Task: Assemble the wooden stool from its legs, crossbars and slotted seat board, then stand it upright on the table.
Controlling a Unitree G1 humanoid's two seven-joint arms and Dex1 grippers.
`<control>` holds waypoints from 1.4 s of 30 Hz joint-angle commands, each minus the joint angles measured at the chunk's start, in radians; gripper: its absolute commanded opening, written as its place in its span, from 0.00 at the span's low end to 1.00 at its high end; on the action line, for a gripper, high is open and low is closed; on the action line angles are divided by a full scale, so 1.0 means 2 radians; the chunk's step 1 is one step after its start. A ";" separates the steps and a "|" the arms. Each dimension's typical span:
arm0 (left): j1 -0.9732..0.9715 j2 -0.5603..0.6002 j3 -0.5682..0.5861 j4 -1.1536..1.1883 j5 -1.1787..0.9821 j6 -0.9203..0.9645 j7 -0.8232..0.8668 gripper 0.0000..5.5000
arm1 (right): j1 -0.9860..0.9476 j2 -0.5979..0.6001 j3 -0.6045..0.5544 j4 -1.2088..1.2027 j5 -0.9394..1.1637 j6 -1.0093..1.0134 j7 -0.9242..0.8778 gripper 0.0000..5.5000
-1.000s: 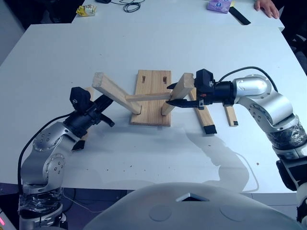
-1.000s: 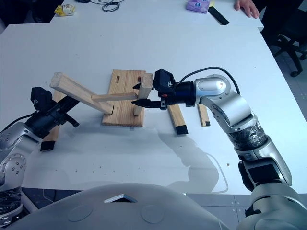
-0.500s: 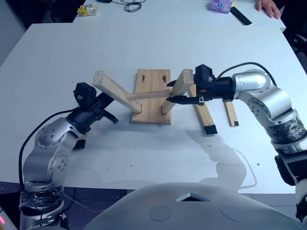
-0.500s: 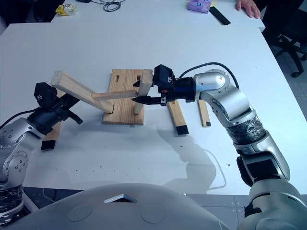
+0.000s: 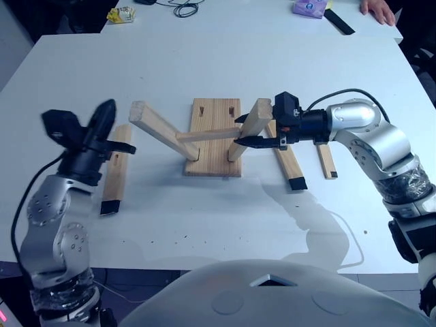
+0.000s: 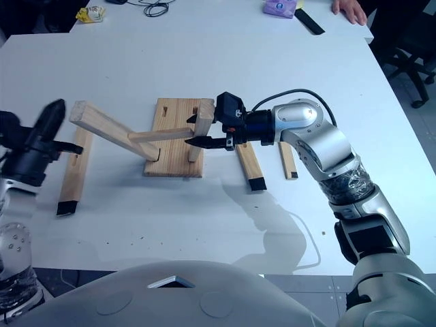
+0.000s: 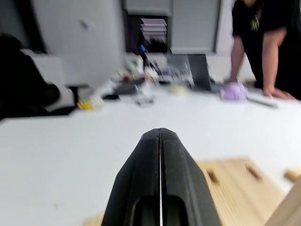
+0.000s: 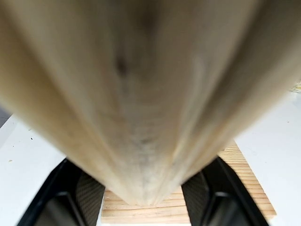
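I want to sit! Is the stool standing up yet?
Not yet. The seat board lies flat on the table; the left leg and right leg lean, the right pincer holding the latter.

The right claw (image 5: 244, 131) hangs low over a broad white table (image 5: 225, 61), and a second white table (image 5: 252, 17) stands beyond it, past the first table's far edge. On that far table, well ahead of the claw and somewhat to its right, a purple packet (image 5: 310, 8) lies just beside a flat black strip (image 5: 339, 22). Well ahead and to the claw's left lie tangled black cables (image 5: 182, 7), with a small yellow packet (image 5: 121, 14) farther left.
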 commanded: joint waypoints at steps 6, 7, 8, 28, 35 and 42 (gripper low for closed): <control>-0.098 0.002 -0.257 -0.144 0.006 0.092 0.134 0.00 | 0.045 -0.025 0.059 0.046 -0.101 0.039 -0.013 0.37; -0.103 0.001 -0.284 -0.144 0.017 0.098 0.145 0.00 | 0.043 -0.024 0.061 0.048 -0.103 0.038 -0.012 0.37; -0.109 0.000 -0.303 -0.144 0.023 0.102 0.156 0.00 | 0.042 -0.023 0.062 0.049 -0.103 0.037 -0.011 0.37; -0.160 -0.013 -0.371 -0.144 0.039 0.174 0.233 0.00 | 0.037 -0.019 0.072 0.044 -0.106 0.035 -0.014 0.37; -0.065 -0.018 -0.366 -0.124 0.037 0.284 0.263 0.00 | 0.035 -0.021 0.073 0.045 -0.105 0.035 -0.010 0.37; -0.066 -0.032 -0.349 -0.114 0.051 0.335 0.267 0.00 | 0.026 -0.014 0.073 0.043 -0.101 0.041 -0.013 0.37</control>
